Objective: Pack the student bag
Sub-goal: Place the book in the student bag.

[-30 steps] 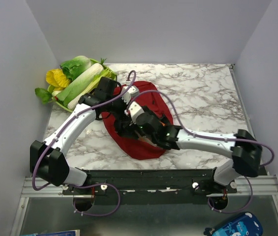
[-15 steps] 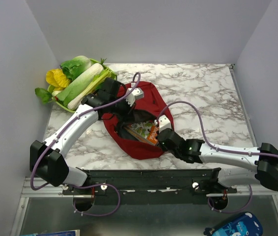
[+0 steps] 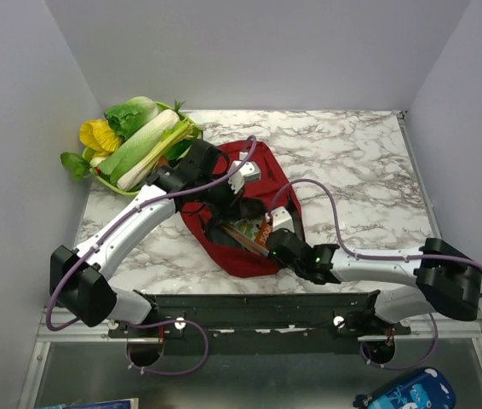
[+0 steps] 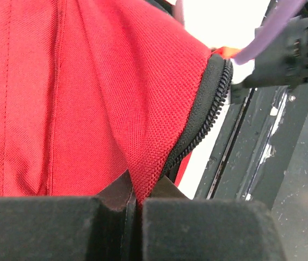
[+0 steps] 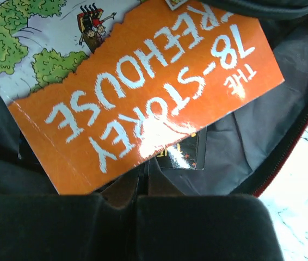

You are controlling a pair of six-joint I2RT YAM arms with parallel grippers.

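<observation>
A large dark-red fabric backpack (image 3: 234, 256) lies left of centre on a white marble-patterned table (image 3: 352, 170), with its opening turned upward. Inside the opening rests a glossy orange paperback book (image 5: 143, 92) with white hand-lettered title, "The 78-Storey Treehouse", and a cartoon of green trees. The book lies on the bag's grey lining (image 5: 235, 136), over a second, darker item that is mostly hidden.

The left gripper (image 4: 135, 198) reaches in from the bag's far left side. Its fingers are squeezed together on a raised fold of the red cloth, just beside the black zipper (image 4: 208, 109) that edges the opening.

The right gripper (image 5: 142, 187) comes from the near right, its tips at the mouth of the bag. Its fingers are pressed together right at the book's lower edge. It is not clear whether they pinch the cover.

Beyond the bag, at the table's far left corner, sits a pile of green, white and yellow leafy vegetables (image 3: 139, 141), close behind the left arm.
</observation>
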